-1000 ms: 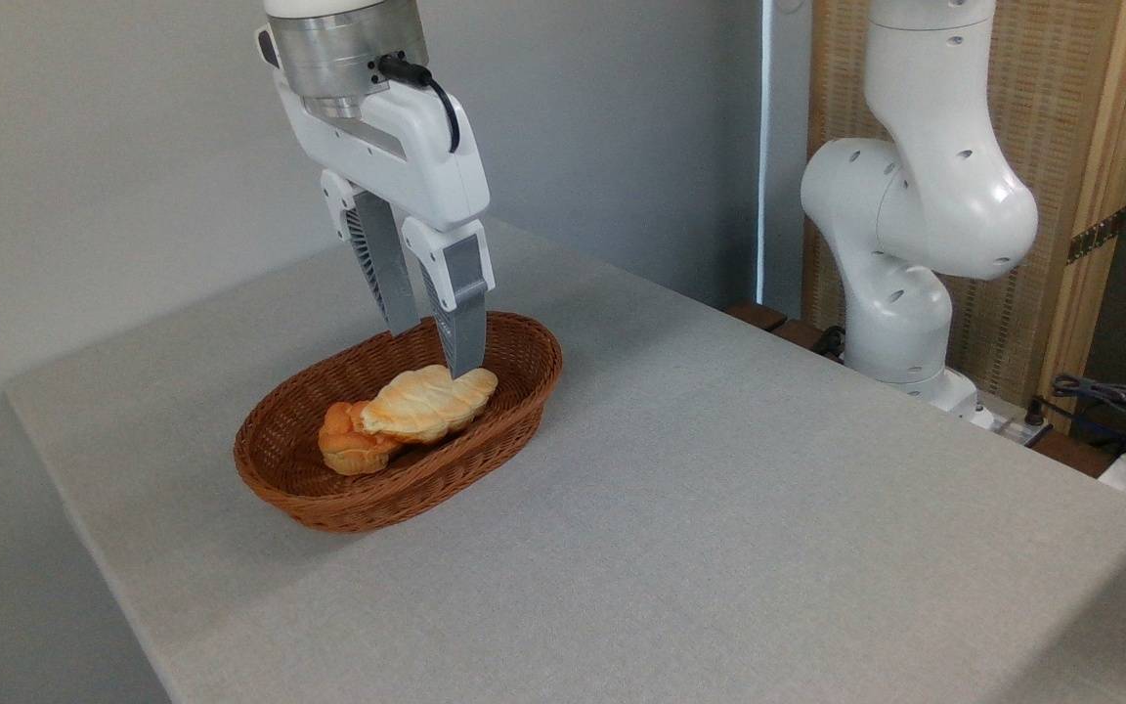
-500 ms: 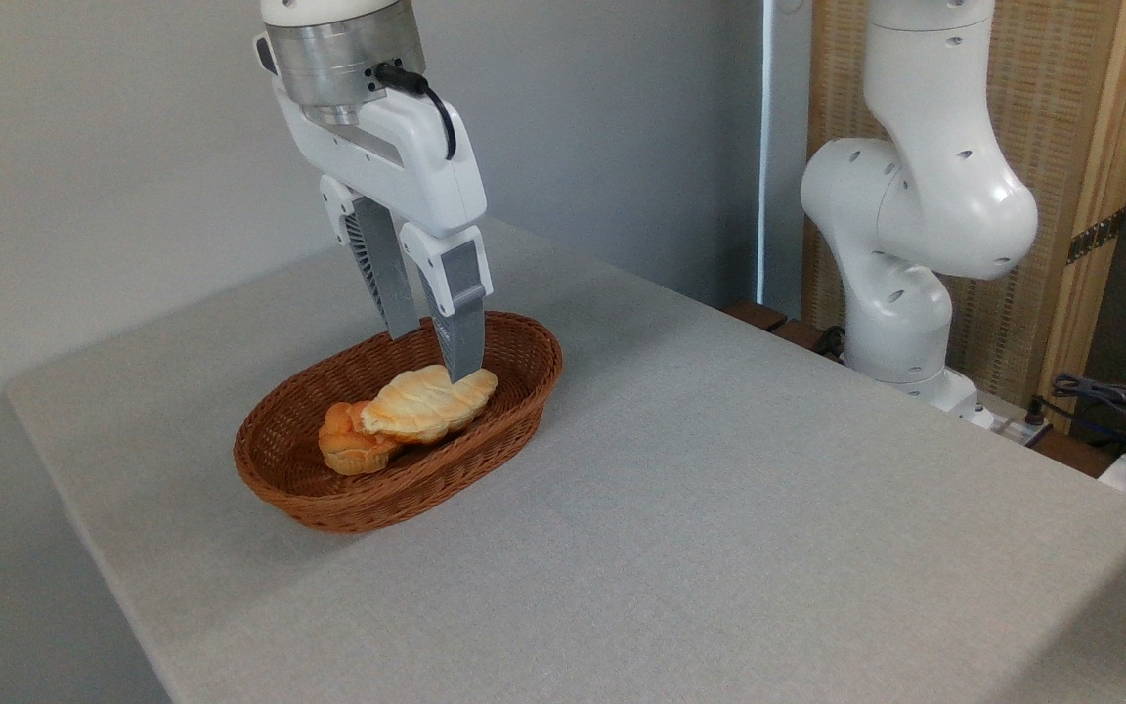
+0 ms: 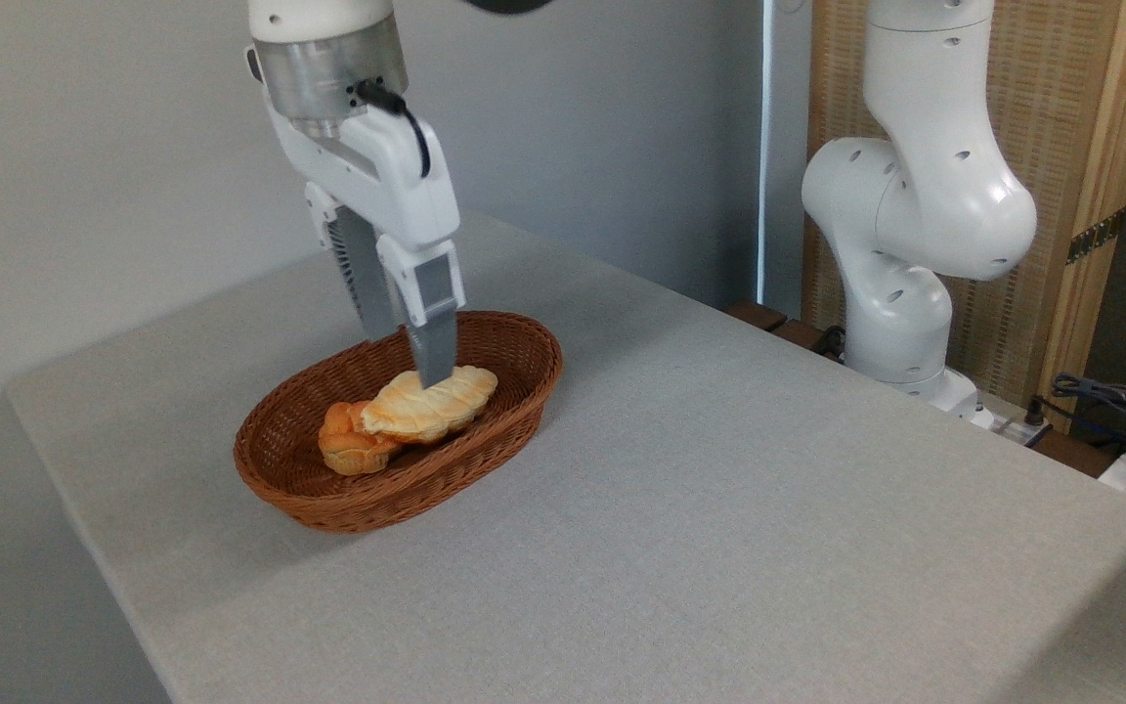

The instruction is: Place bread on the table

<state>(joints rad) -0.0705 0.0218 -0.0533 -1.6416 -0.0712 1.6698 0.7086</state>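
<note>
Your jaws (image 3: 409,364) hang apart above the table, overlapping in the view the bread (image 3: 431,403), which lies in the basket (image 3: 348,499) on the table (image 3: 719,489), long axis running along the basket's length.

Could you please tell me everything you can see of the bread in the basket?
The bread is a long braided loaf, pale cream with golden toasted patches, lying on its side in the brown wicker basket. Its left end rests on an orange bun. The open gripper hangs open-jawed before it in the view, the front finger overlapping its top; whether it touches is unclear.
</note>
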